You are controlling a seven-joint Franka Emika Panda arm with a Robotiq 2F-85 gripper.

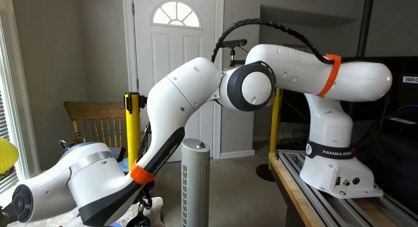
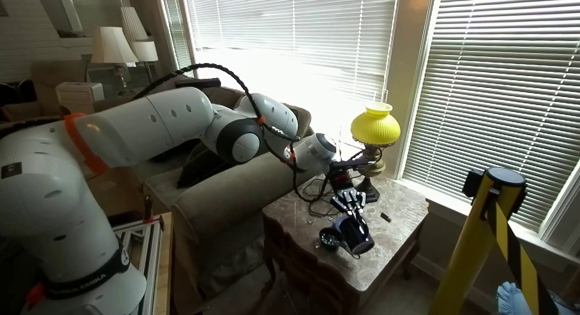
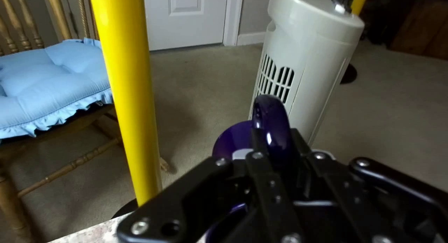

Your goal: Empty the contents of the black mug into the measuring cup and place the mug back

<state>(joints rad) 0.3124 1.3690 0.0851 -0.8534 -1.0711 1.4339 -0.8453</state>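
Gripper point(image 3: 277, 143) (nearest, wrist view): clamped narrow on the handle point(image 3: 269, 115) of the one dark purple mug point(image 3: 229, 140), presumably so it can be tipped. In an exterior view I see the mug tilted over the marble surface point(image 2: 383, 233) toward its near corner, beside one dark vessel point(image 2: 330, 239), perhaps the measuring cup, at the edge above the carved apron point(image 2: 297, 256). In an exterior view: two yellow posts point(image 1: 133, 130), one fan point(image 1: 196, 184).

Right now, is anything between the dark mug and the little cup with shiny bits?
Nothing visible. In an exterior view, the tilted mug, its handle in the gripper, is beside the small cup; touching or not, unclear.
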